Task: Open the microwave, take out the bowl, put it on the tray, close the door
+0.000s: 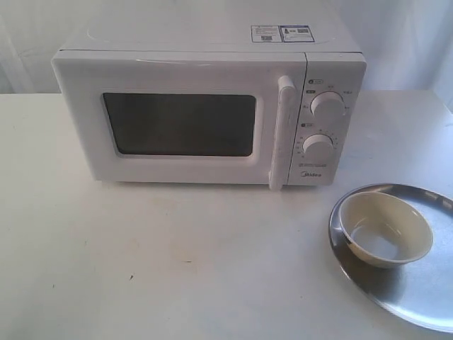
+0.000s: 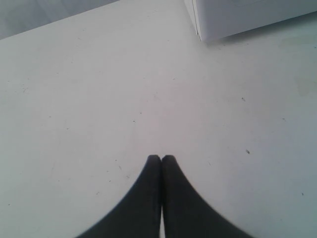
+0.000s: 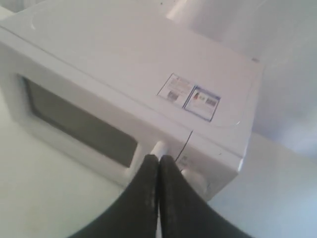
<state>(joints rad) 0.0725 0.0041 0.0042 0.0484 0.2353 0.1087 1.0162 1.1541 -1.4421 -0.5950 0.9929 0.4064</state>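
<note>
The white microwave [image 1: 205, 106] stands at the back of the table with its door [image 1: 177, 124] shut and the vertical bar handle [image 1: 282, 131] beside the knob panel. The cream bowl [image 1: 386, 228] sits on the silver tray [image 1: 417, 290] at the front right. Neither gripper shows in the exterior view. My left gripper [image 2: 161, 158] is shut with nothing in it, above bare table near a microwave corner [image 2: 200, 29]. My right gripper [image 3: 159, 158] is shut and empty, hanging above and in front of the microwave [image 3: 148, 69], its tips in line with the handle's top [image 3: 159, 147].
Two round knobs [image 1: 327, 105] sit on the microwave's right panel. Stickers [image 3: 189, 98] lie on its top. The white table [image 1: 177, 262] runs wide in front of the microwave. The tray reaches past the right edge of the exterior view.
</note>
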